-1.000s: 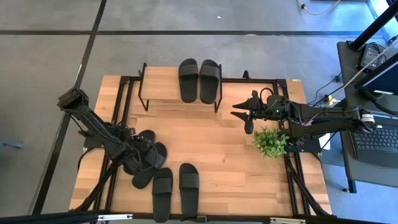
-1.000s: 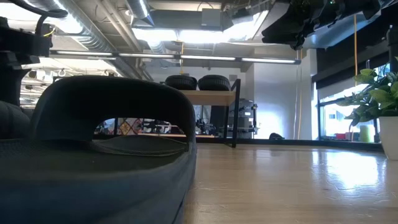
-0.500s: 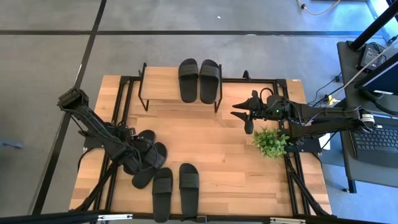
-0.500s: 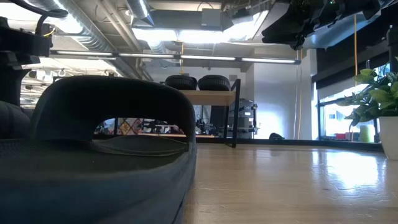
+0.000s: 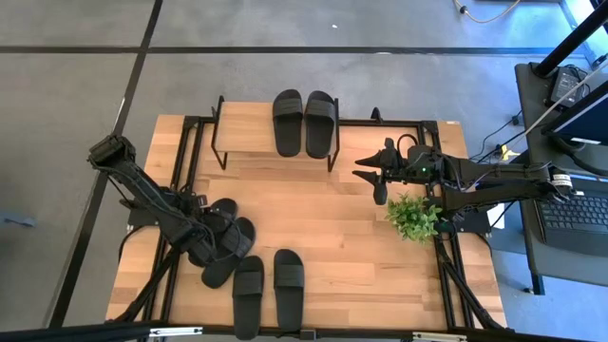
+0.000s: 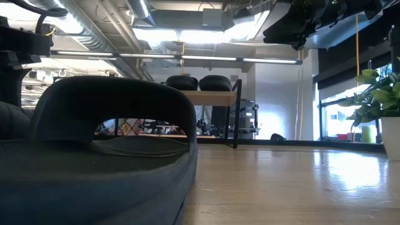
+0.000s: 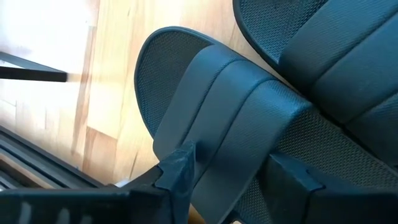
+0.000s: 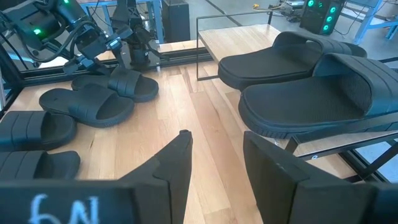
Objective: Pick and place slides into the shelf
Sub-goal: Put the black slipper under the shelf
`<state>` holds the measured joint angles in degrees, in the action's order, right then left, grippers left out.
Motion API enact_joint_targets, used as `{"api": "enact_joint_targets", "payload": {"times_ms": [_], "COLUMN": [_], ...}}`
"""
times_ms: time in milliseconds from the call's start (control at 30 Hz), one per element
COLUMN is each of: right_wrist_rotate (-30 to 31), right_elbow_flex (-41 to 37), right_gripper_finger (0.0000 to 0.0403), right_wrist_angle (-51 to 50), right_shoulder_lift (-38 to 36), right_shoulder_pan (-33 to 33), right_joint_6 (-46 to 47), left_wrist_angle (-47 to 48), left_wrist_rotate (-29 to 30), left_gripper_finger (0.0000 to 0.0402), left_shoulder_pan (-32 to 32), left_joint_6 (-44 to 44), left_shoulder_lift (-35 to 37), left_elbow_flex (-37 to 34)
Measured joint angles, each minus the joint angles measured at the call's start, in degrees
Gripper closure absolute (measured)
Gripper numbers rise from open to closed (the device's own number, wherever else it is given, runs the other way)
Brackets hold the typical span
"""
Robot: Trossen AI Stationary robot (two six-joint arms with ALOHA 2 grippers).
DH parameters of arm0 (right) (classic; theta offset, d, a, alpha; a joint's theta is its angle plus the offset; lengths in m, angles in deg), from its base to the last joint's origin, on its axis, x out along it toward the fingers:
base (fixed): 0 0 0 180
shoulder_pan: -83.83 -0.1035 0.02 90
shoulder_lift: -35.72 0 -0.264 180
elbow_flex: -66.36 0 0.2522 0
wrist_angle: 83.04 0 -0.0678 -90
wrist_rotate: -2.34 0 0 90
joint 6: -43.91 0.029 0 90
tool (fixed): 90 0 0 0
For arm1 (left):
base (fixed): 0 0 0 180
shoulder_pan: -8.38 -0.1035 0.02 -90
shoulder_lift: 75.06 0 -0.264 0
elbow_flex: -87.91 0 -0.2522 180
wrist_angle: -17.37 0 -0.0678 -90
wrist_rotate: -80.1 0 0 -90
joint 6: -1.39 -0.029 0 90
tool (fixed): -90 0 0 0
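Several black slides show. Two lie side by side on the shelf [image 5: 256, 128] at the table's far edge: one slide [image 5: 288, 122] and its twin [image 5: 320, 123], also seen in the right wrist view [image 8: 280, 59]. Two overlapping slides [image 5: 228, 242] lie at the left, and two more [image 5: 249, 294] [image 5: 289, 283] lie at the near edge. My left gripper [image 7: 236, 171] is open and low over the overlapping pair, one finger on each side of a slide's ribbed strap [image 7: 230, 118]. My right gripper [image 8: 217, 143] hangs open in the air right of the shelf [image 5: 373, 176]. My left gripper comes from above at the ribbed strap [image 7: 211, 155] of the upper slide in the overlapping pair. One finger [image 7: 180, 168] stands at each edge of the strap, across it. I cannot tell whether the fingers touch it. The slide lies flat, close against its twin.
A small potted plant [image 5: 413, 217] stands near the right edge, just below the right arm. In the low view one near-edge slide [image 6: 106, 156] fills the left foreground. Bare wood lies in the table's middle [image 5: 323, 218]. Black frame rails run along the table's sides.
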<state>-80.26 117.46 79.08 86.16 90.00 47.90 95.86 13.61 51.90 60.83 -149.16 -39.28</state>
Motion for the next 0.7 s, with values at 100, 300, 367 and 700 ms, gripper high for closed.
{"api": "enact_joint_targets", "payload": {"times_ms": [100,300,367,700], "right_wrist_rotate": [0.0,0.0,0.0,0.0], "right_elbow_flex": [0.0,0.0,0.0,0.0], "right_gripper_finger": [0.0257,0.0257,0.0257,0.0257], "right_wrist_angle": [0.0,0.0,0.0,0.0], "right_shoulder_lift": [0.0,0.0,0.0,0.0], "right_shoulder_pan": [0.0,0.0,0.0,0.0], "right_joint_6": [0.0,0.0,0.0,0.0], "left_wrist_angle": [-0.8,-3.1,-3.3,-4.9], "left_wrist_rotate": [1.1,3.0,3.0,3.0], "left_gripper_finger": [0.0271,0.0312,0.0327,0.0394], "left_shoulder_pan": [0.0,0.0,0.0,0.0], "left_joint_6": [0.0,0.0,0.0,0.0], "left_shoulder_lift": [0.0,0.0,0.0,0.0], "left_elbow_flex": [0.0,0.0,0.0,0.0]}}
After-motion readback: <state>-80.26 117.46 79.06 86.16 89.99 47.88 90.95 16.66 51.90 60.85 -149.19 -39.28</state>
